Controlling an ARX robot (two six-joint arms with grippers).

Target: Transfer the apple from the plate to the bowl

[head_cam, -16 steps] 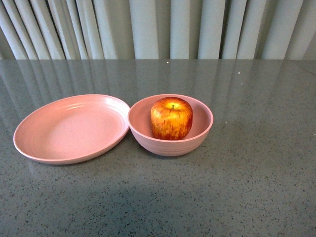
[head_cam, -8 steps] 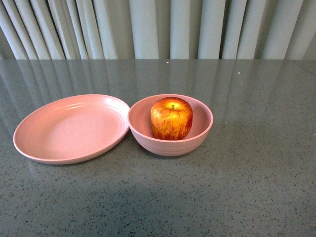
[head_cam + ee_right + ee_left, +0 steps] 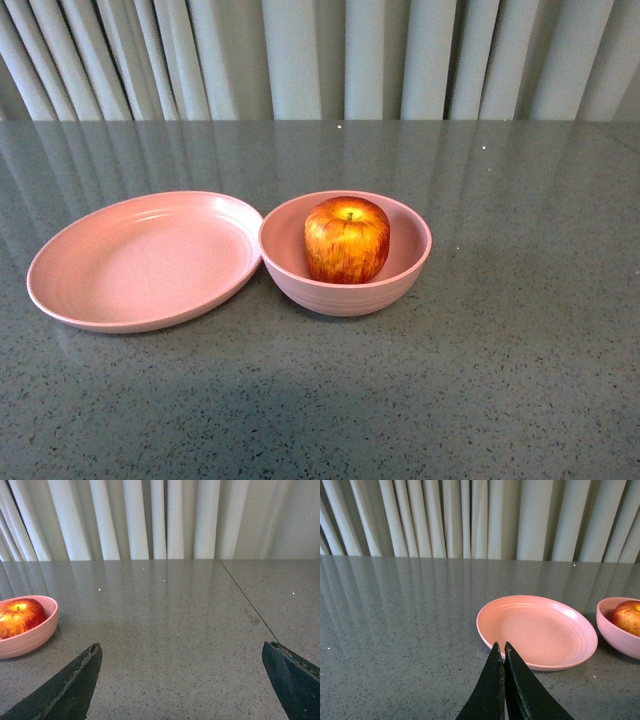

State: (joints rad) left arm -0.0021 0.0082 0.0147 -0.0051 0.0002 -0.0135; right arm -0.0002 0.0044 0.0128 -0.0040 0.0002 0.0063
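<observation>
Inside the bowl (image 3: 345, 285) sits the apple (image 3: 347, 239), plate (image 3: 140, 260) rim-to-rim alongside.

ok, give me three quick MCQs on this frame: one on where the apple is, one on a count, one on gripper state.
1. Where does the apple sit?
A. on the plate
B. in the bowl
C. on the bare table

2. How many pink dishes are on the table?
A. one
B. two
C. three

3. How do the two grippers stand?
A. both open
B. both shut
C. left shut, right open

Answers:
1 B: the apple rests inside the bowl, and the plate holds nothing.
2 B: only the plate and the bowl show, rims close together.
3 C: the left gripper has its fingertips together with nothing between them; the right gripper has its fingers far apart over bare table.
</observation>
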